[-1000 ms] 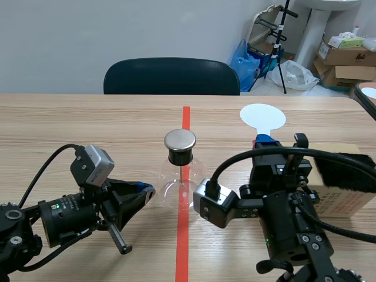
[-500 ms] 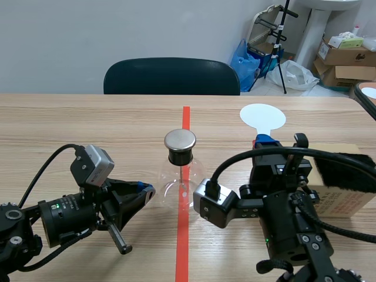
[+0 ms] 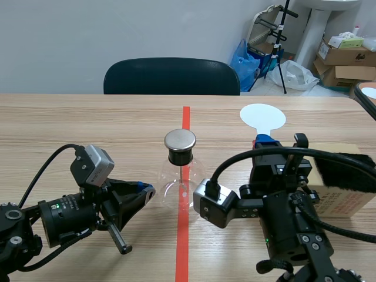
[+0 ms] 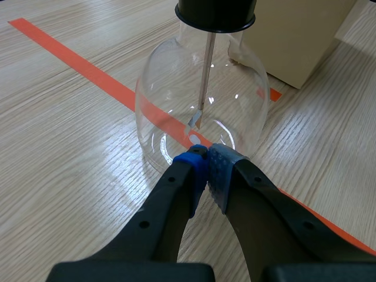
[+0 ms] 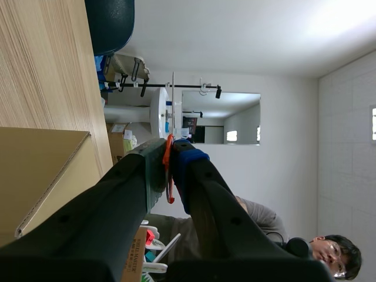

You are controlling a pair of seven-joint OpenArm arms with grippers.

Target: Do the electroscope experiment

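Pale wall (image 3: 117, 29) behind a dark chair (image 3: 171, 76) — cardboard boxes (image 3: 346, 59) and a blue bag (image 3: 245, 59) in the corner.

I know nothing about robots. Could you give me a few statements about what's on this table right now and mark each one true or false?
1. The electroscope stands on the orange-red tape line. True.
2. The left gripper is wide open. False: its fingers are shut, close to the electroscope's base.
3. The right gripper holds a white round paddle. True.
4. The paddle touches the electroscope's metal cap. False: it is held upright, off to one side and apart from the cap.
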